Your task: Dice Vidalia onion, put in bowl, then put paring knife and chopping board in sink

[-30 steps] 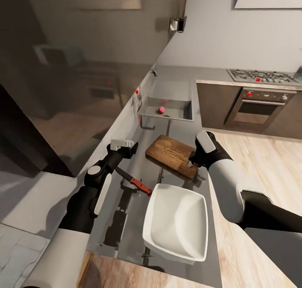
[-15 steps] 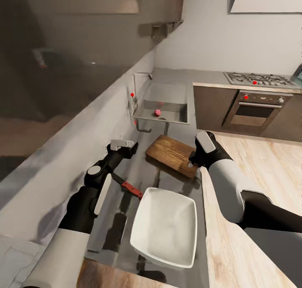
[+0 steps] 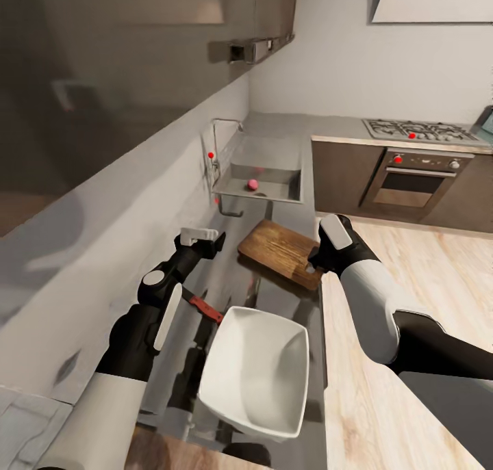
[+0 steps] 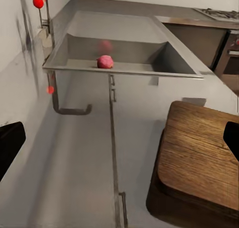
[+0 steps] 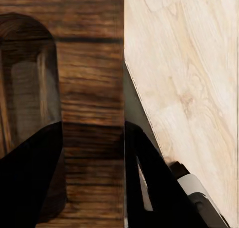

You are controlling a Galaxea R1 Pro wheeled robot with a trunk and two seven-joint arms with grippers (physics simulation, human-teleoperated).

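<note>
Logging the scene as I see it from the remote station, left to right.

Left gripper [image 3: 209, 241]: my left arm hangs over the countertop [image 3: 274, 299] near the back wall; the dark fingertips [image 4: 10, 143] sit wide apart at the sides of the wrist view with nothing between them, so I read it as released.

Paring knife [image 3: 200, 307]: lies flat on the countertop beside the left forearm, reddish handle toward the bowl, blade partly hidden under the arm. Not held.

Bowl [image 3: 255, 369]: white, squarish, on the countertop near its front edge, just beside the knife handle. I see nothing inside it.

Sink [image 3: 263, 177]: set in the countertop toward the far end, faucet [image 3: 218, 136] with red knob [image 3: 211, 155] on the wall side.

Vidalia onion [image 3: 253, 183]: small pink ball on the sink floor, also clear in the left wrist view [image 4: 104, 61]. Not touched by either arm.

Chopping board [image 3: 284, 252]: dark wood, held skewed above the countertop between sink and bowl, its near corner at the countertop's front edge.

Right gripper [image 3: 313, 263]: at that front corner of the board; in the right wrist view the board edge [image 5: 89, 88] sits between two dark fingers [image 5: 30, 188]. I read it as grasping the board.

Stove and oven [image 3: 414, 176]: along the far wall, well apart.
</note>
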